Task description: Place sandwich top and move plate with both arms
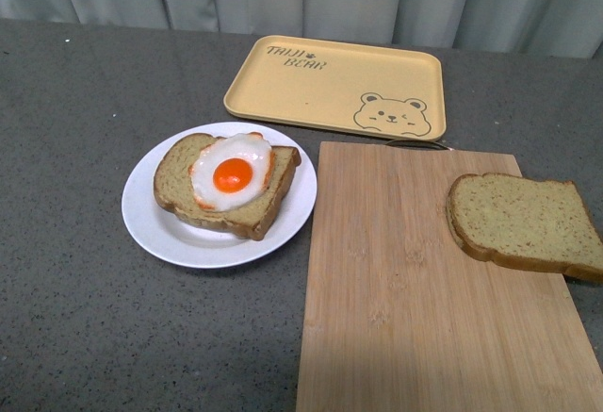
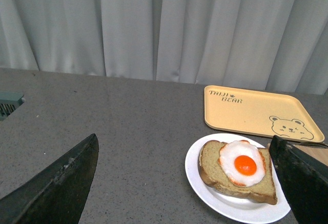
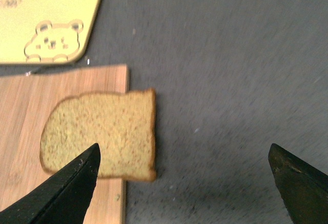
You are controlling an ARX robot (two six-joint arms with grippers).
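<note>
The sandwich top (image 1: 526, 222) lies overhanging the cutting board's (image 1: 405, 299) right edge, likely leaving room for a finger beneath; the plate (image 1: 151, 228) with the egg slice (image 1: 229, 184) sits to its left. From the left wrist, the left gripper (image 2: 183, 142) hangs spread, short of the plate. From the right wrist, the right gripper (image 3: 184, 147) hovers spread above the slice's overhanging edge.
</note>
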